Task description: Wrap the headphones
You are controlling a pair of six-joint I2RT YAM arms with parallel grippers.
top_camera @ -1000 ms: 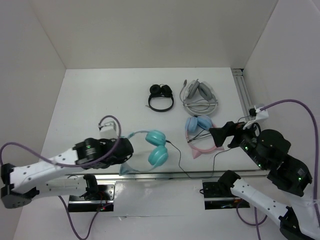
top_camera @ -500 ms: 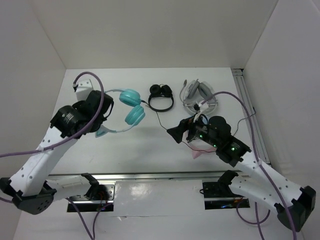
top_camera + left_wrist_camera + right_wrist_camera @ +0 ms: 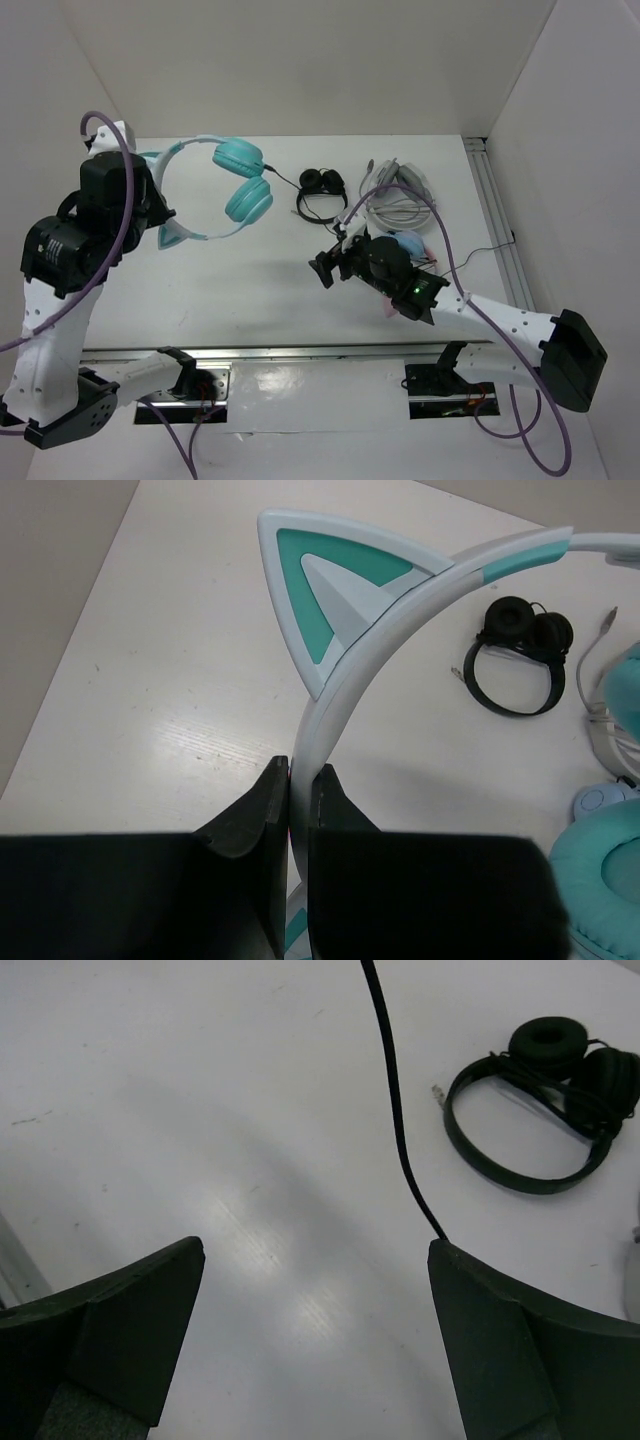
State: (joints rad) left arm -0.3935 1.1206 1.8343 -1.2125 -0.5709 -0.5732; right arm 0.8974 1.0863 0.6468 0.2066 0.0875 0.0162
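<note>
Left fingers (image 3: pixel 272 805) are pressed together on the headband (image 3: pixel 345 670), pale band pinched between the two tips, lower centre of the wrist frame. A cat ear (image 3: pixel 325 585) stands just above the grip, teal inside with a pale rim. No writing can be made out on band or ear.

In the top view the left fingers (image 3: pixel 150 205) sit at the upper left and hold the headphones (image 3: pixel 247 200) up. The band arcs across the top and the two teal cups (image 3: pixel 240 157) hang right of the grip, one above the other. The second cat ear (image 3: pixel 172 237) shows below the grip.

The cable (image 3: pixel 285 180) is thin and black. It leaves the cups and runs right and down toward the right fingers (image 3: pixel 322 268) at frame centre.

Right fingers (image 3: pixel 480 1310) are spread wide and hold nothing. The cable (image 3: pixel 395 1100) drops from the top edge of that frame and ends at the tip of the right-hand finger. Cannot tell whether it touches or passes behind. Bare worktop (image 3: pixel 200 1110) shows between the tips.

Black headphones (image 3: pixel 322 195) lie flat at upper centre, just right of the teal cups. Grey headphones (image 3: pixel 400 195) lie beside them to the right. Pink-and-blue headphones (image 3: pixel 405 245) are partly hidden under the right arm.
</note>
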